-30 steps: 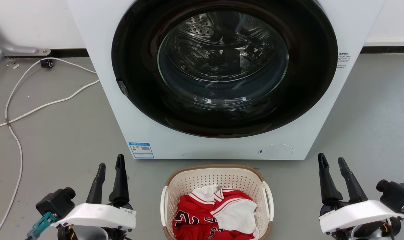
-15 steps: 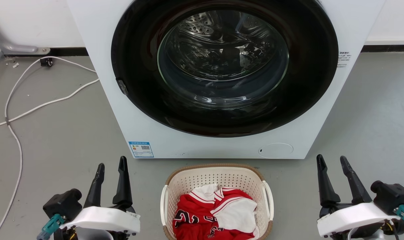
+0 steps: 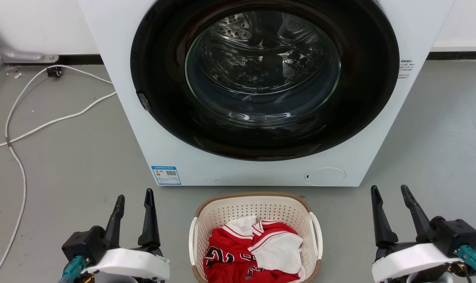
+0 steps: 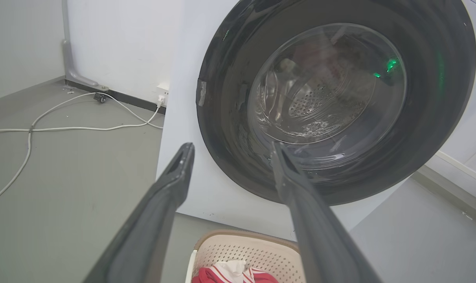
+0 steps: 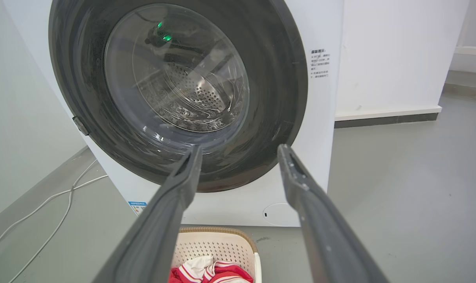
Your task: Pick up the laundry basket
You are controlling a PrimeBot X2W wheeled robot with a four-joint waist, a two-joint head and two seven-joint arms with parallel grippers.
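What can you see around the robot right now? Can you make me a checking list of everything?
Surface: grey floor.
Job's things: laundry basket stands on the floor in front of the washing machine, between the two tools, touched by neither; red and white clothes lie inside.
Clutter: small pale scraps near the wall.
Tools: left tool open and empty, apart from the basket on its left; right tool open and empty, apart on its right.
Cables: white cable snakes over the floor left of the machine.
Surroundings: the machine's round dark door looks shut; white wall behind; grey pipe at its foot.
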